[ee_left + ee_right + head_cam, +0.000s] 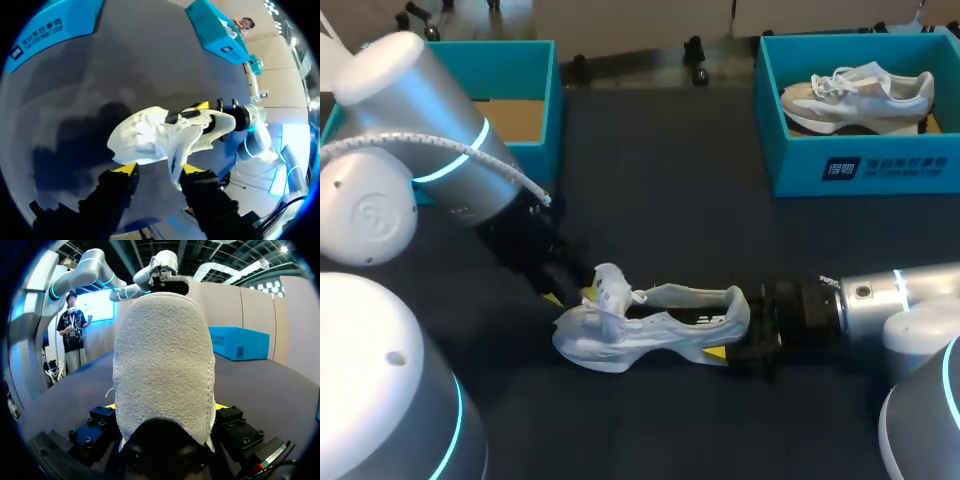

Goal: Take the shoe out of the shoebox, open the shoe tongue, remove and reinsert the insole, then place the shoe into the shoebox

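Observation:
A white mesh shoe (650,328) stands on its sole on the dark table, toe toward my left arm. My right gripper (732,340) is shut on its heel; in the right wrist view the grey heel (162,355) fills the gap between the fingers. Just behind the shoe's toe end (150,137), my left gripper (158,170) stands open, and a loose white flap of the shoe hangs between its yellow tips (125,169) without being pinched. In the head view the left gripper (570,292) sits at the shoe's front. An open blue shoebox (535,100) stands at the back left.
A second blue shoebox (860,165) at the back right holds another white and grey shoe (860,95). Bare dark table lies between the two boxes and in front of the shoe.

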### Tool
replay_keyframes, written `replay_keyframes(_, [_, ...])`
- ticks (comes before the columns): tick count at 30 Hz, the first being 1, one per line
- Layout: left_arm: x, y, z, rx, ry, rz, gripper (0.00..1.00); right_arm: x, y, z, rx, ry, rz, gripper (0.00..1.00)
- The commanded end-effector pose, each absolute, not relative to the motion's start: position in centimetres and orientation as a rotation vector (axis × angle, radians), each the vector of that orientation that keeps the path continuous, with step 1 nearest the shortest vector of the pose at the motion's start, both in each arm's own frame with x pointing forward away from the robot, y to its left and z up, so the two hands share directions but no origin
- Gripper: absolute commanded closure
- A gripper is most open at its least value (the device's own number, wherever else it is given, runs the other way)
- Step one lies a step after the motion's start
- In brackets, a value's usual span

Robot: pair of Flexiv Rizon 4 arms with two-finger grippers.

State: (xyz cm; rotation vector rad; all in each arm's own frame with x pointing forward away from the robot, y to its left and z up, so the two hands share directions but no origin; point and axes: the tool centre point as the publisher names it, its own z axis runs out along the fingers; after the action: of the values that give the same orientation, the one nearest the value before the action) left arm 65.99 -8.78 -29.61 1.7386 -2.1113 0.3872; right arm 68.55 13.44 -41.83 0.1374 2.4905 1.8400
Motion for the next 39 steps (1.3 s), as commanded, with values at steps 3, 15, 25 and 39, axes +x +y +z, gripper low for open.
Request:
replay_keyframes(3, [65.7,-9.3,-26.7,1.698,-2.181,0.427,0.1,68.6,13.5,-41.7,0.138,2.496,1.834,1.0])
replay_keyframes(15, [66.7,-13.5,-22.0,1.501,-2.419,0.345,0.4,68.6,13.5,-41.7,0.138,2.496,1.834,1.0])
replay_keyframes(25, [66.7,-16.2,-19.3,1.185,-2.644,0.209,1.0,68.6,13.5,-41.7,0.138,2.496,1.834,1.0])
replay_keyframes(39, [66.3,-18.3,-18.0,0.814,-2.819,0.031,1.0,68.6,13.5,-41.7,0.138,2.496,1.834,1.0])
